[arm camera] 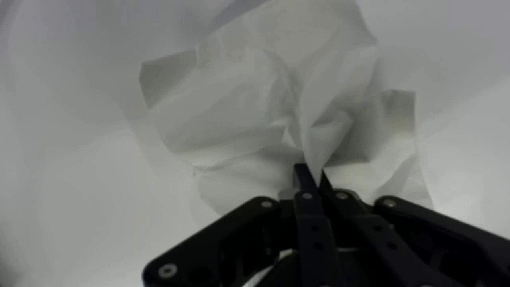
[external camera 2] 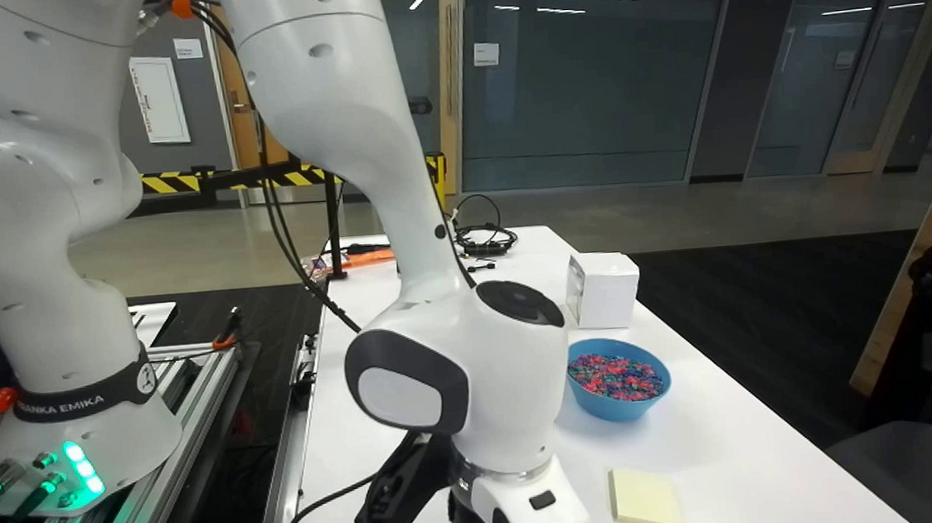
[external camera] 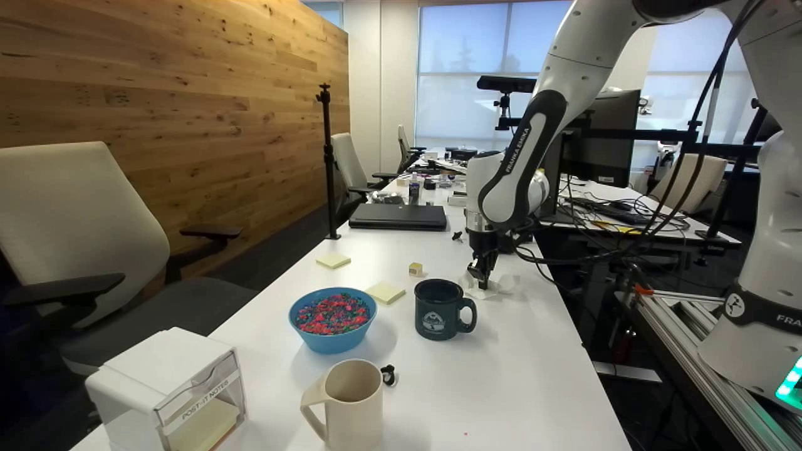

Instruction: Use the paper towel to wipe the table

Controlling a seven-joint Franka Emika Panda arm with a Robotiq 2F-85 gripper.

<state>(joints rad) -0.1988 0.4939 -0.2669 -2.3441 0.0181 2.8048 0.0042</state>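
wrist view: gripper (arm camera: 313, 177) pinches paper towel (arm camera: 255, 107); open table (arm camera: 79, 167) beyond both side edges.

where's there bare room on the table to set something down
A broad bare patch of table lies between the dark mug, the paper towel and the robot-side edge. A smaller one lies between the black laptop and the small cube. Crowded: around the blue bowl, beige mug and a yellow pad, and where the gripper pinches the paper towel.

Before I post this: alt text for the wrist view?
A black gripper pinches a gathered fold of a crumpled whitish paper towel. The rest fans out in the picture above and to both sides of the grip, over the plain white table.
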